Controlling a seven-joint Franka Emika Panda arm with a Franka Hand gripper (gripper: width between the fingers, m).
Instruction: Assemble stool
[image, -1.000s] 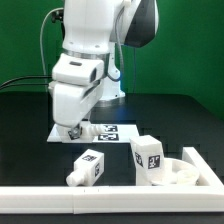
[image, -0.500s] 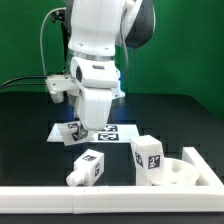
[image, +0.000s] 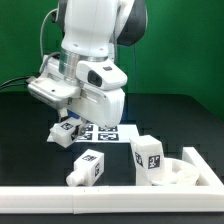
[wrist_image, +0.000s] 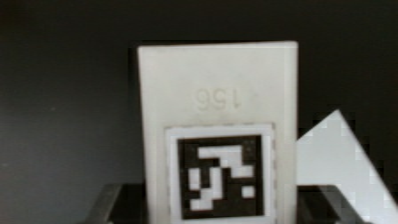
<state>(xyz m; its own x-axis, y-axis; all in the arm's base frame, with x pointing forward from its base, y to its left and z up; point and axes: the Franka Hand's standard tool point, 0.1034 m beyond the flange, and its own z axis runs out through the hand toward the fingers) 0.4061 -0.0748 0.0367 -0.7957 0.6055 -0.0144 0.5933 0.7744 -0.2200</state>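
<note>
My gripper (image: 68, 124) is shut on a white stool leg (image: 64, 134) and holds it tilted just above the table, at the near left corner of the marker board (image: 106, 132). In the wrist view the leg (wrist_image: 217, 90) fills the middle, its square tag facing the camera, with my gripper (wrist_image: 221, 203) clamped on its sides by the dark fingers (wrist_image: 118, 205). A second leg (image: 88, 167) lies on the table in front. A third leg (image: 148, 157) stands next to the round seat (image: 188, 172) at the exterior view's right.
A low white wall (image: 100, 200) runs along the front edge of the table and turns up at the right behind the seat. The arm's bulky white body hangs over the back of the marker board.
The arm has swung and turned its wrist, shifting toward the exterior view's left. The held leg has stayed low by the marker board and still hangs tilted.
</note>
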